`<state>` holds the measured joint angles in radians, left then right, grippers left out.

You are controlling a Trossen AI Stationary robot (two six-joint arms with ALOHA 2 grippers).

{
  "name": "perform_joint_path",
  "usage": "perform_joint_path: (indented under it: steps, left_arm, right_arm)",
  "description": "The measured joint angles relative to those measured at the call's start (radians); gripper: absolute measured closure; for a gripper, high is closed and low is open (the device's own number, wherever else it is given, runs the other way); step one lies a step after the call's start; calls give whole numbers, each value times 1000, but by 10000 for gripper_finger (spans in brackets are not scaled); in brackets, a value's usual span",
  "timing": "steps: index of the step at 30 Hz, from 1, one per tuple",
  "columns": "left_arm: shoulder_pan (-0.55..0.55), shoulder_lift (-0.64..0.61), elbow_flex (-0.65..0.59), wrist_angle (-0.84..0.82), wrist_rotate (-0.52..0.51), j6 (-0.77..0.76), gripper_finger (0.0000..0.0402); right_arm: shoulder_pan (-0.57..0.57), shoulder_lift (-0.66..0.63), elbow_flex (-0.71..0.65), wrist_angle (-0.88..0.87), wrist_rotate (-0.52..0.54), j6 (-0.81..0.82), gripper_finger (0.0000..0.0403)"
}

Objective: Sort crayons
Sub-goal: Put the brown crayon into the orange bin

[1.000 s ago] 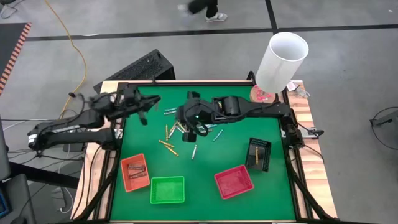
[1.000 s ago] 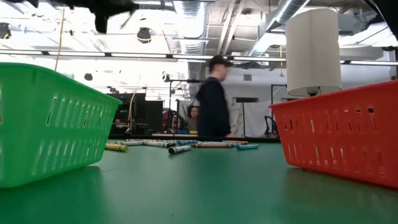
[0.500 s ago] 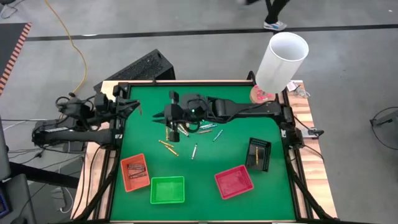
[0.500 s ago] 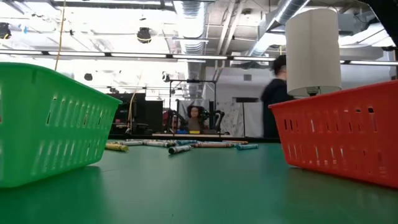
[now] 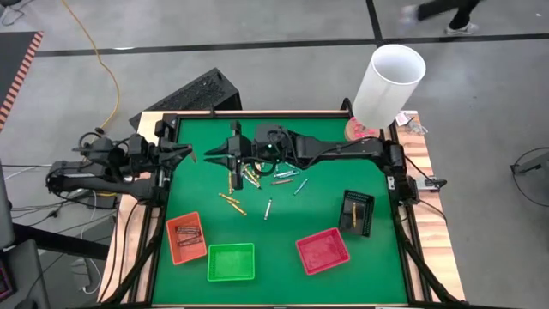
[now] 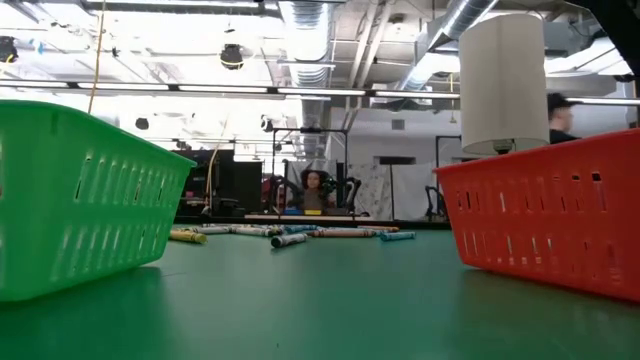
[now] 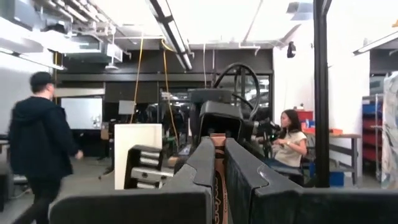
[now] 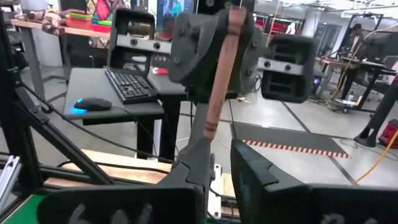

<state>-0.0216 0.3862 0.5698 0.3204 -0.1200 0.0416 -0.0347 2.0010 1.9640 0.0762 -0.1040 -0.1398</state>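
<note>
Brown crayon lifted for sorting
Left gripper jaws hold a reddish-brown crayon (image 8: pixel 219 74); next, the orange tray (image 5: pixel 186 238). Left gripper (image 5: pixel 184 152) jaws closed.

Reddish-brown crayon (image 8: pixel 219 74) upright between left claw (image 8: pixel 214 163) fingers, the other arm's claw (image 8: pixel 214 53) close behind.

A white cylinder (image 5: pixel 389 84) stands at the upper right of the green table (image 5: pixel 283 257). Orange tray (image 5: pixel 186 238), green tray (image 5: pixel 231 262), red tray (image 5: pixel 322 251) and black tray (image 5: pixel 356 212) line the lower part.
</note>
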Motion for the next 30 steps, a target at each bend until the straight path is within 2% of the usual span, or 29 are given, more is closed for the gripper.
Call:
perform_joint_path:
  steps: [8, 17, 20, 24, 30]
  left_arm:
    - [-1, 0, -35, 41, -4, 23, 402]
    - [-1, 0, -39, 53, -11, 38, 402]
    - [-1, 0, -39, 53, -11, 45, 401]
    - [-1, 10, -39, 59, -11, 45, 401]
    - [-1, 51, -39, 89, -8, 45, 401]
  right_arm:
    - [-7, 1, 0, -29, 3, -19, 318]
    - [-6, 1, 0, -28, 50, -18, 217]
    - [-6, 14, 0, 32, 51, 0, 192]
    - [-6, 18, 0, 57, 51, 9, 183]
    - [-4, 17, 0, 94, 43, 27, 190]
